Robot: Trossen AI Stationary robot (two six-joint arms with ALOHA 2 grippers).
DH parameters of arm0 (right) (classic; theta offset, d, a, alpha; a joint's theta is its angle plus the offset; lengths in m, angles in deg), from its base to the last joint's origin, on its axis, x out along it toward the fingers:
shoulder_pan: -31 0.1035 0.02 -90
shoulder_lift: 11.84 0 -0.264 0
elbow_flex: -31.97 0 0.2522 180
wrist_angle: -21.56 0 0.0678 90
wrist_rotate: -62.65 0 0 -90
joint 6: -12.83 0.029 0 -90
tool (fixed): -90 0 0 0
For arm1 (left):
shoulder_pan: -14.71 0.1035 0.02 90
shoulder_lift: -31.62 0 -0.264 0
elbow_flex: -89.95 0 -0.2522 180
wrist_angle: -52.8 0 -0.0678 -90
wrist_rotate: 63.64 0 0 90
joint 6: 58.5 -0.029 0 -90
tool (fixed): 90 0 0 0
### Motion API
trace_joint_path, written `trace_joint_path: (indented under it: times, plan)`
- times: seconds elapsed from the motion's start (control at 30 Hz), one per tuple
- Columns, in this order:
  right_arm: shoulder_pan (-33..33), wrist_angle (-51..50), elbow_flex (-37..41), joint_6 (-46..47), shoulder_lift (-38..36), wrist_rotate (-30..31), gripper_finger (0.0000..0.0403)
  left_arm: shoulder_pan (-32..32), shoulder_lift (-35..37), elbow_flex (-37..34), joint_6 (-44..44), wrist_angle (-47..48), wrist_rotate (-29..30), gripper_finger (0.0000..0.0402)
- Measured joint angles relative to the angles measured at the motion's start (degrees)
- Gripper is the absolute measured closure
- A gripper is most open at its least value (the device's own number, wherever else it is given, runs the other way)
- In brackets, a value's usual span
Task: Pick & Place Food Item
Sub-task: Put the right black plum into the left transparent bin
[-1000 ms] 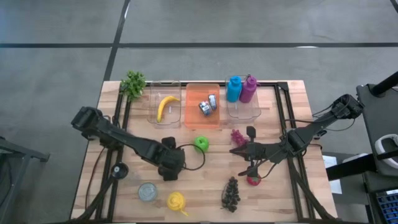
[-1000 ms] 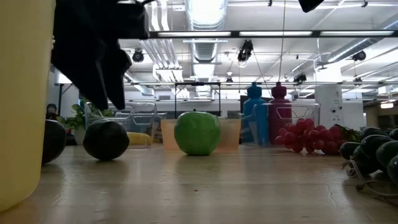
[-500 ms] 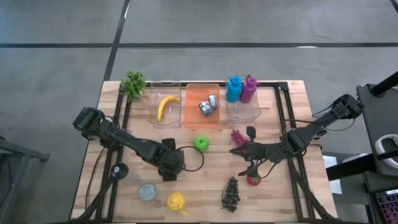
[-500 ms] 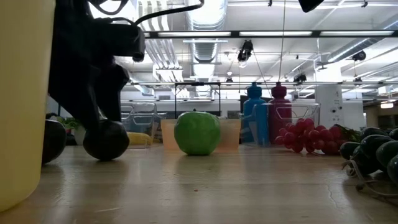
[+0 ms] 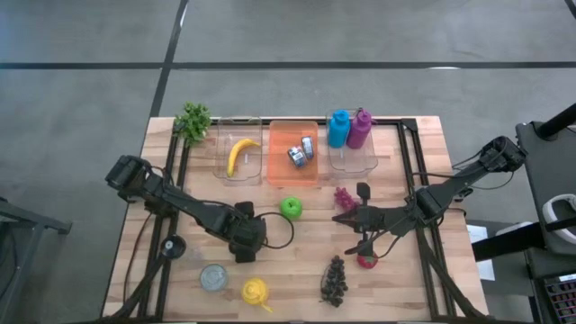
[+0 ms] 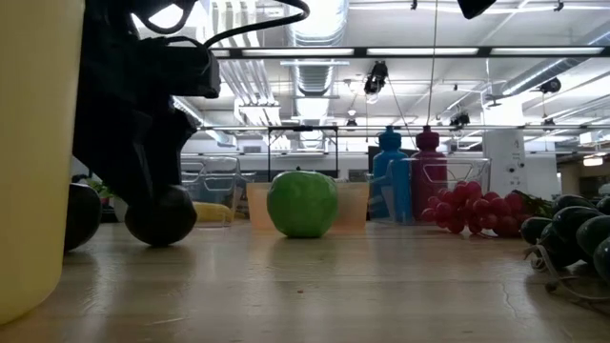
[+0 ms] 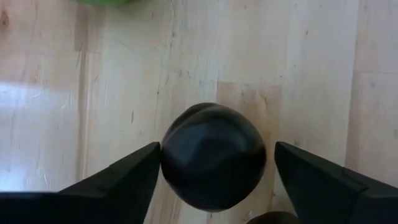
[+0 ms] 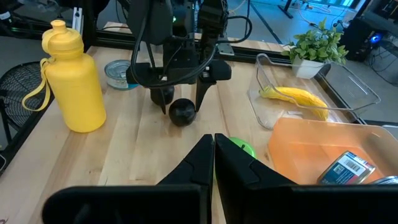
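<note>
Left gripper (image 7: 214, 171): being held spread around the dark round fruit (image 7: 213, 155), one finger touching, the other apart
Fruit: being straddled on the table (image 5: 297, 252) (no long axis)
Right gripper (image 5: 339, 219): being kept closed, farther off

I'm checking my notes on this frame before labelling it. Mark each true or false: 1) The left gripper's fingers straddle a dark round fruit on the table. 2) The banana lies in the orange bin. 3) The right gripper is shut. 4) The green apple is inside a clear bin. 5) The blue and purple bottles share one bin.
1) True: the left gripper has a finger on either side of the dark round fruit, which sits on the table.
2) False: the banana lies in a clear bin; the orange bin holds other items.
3) True: the right gripper is shut, holding nothing.
4) False: the green apple rests on the bare table.
5) True: the blue bottle and purple bottle share one bin.
</note>
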Motion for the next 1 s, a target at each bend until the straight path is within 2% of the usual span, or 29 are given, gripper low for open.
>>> trace_joint_path:
  times: [0.23, 0.37, 0.73, 0.83, 1.0]
  plan:
    - [0.0, 0.0, 0.0, 0.0, 0.0, 0.0, 0.0394, 0.0, 0.0, 0.0, 0.0, -0.2, -0.5, 0.0172]
    - [0.0, 0.0, 0.0, 0.0, 0.0, 0.0, 0.0394, 0.0, 0.1, 0.0, 0.0, -0.2, -0.6, 0.0202]
    - [0.0, 0.0, 0.0, 0.0, 0.0, 0.0, 0.0394, 0.0, 2.1, 0.0, 0.1, 0.3, 0.7, 0.0205]
    - [0.0, 0.0, 0.0, 0.0, 0.0, 0.0, 0.0394, 0.0, 4.3, 0.0, 0.2, 0.6, 1.2, 0.0206]
    - [0.0, 0.0, 0.0, 0.0, 0.0, 0.0, 0.0394, 0.1, 10.5, 0.0, 0.5, 1.3, 5.7, 0.0206]
